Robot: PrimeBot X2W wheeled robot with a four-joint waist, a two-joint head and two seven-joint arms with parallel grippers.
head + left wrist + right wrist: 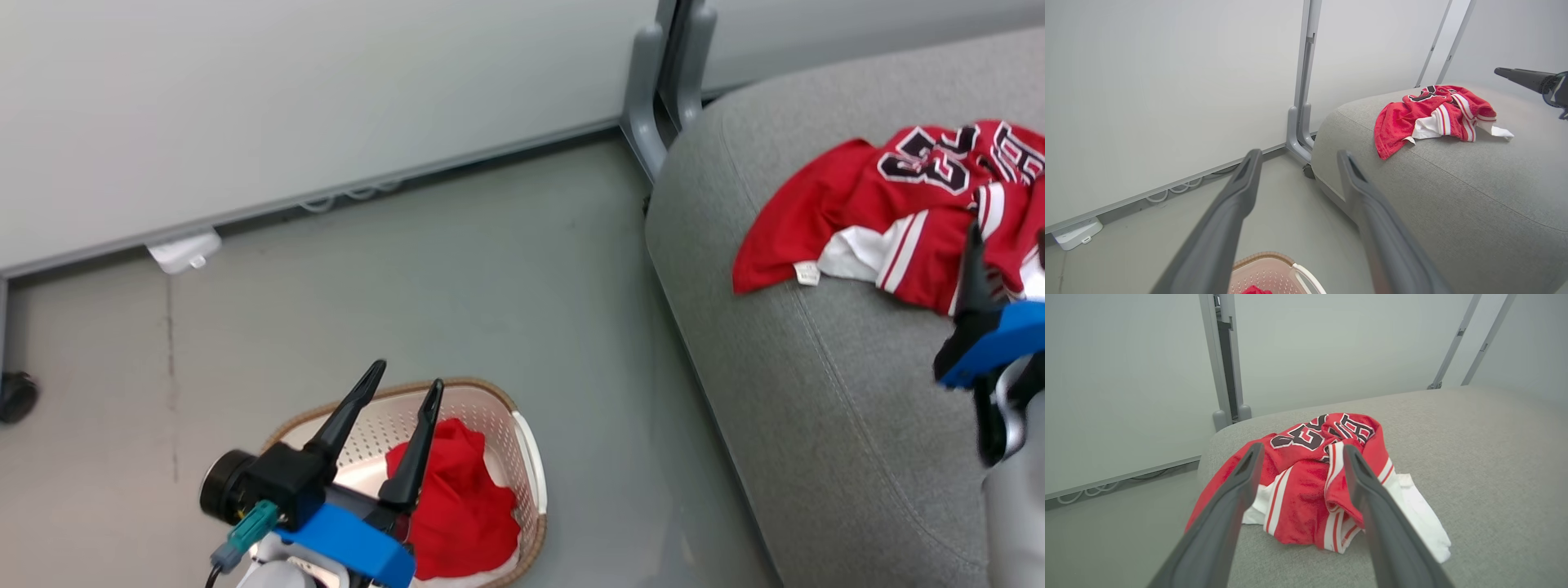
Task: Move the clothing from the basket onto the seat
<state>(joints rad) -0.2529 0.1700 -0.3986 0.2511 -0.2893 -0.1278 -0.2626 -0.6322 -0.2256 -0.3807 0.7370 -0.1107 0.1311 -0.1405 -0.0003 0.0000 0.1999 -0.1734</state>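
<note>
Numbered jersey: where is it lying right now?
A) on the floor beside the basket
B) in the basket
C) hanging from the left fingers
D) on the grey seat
D: the numbered jersey lies crumpled on the grey seat, while a second red garment sits in the basket.

Pale wall panels meet a grey floor, joined by a grey metal post, cables trailing beneath.

Numbered red jersey crumpled on grey seat; red garment in basket.
</note>
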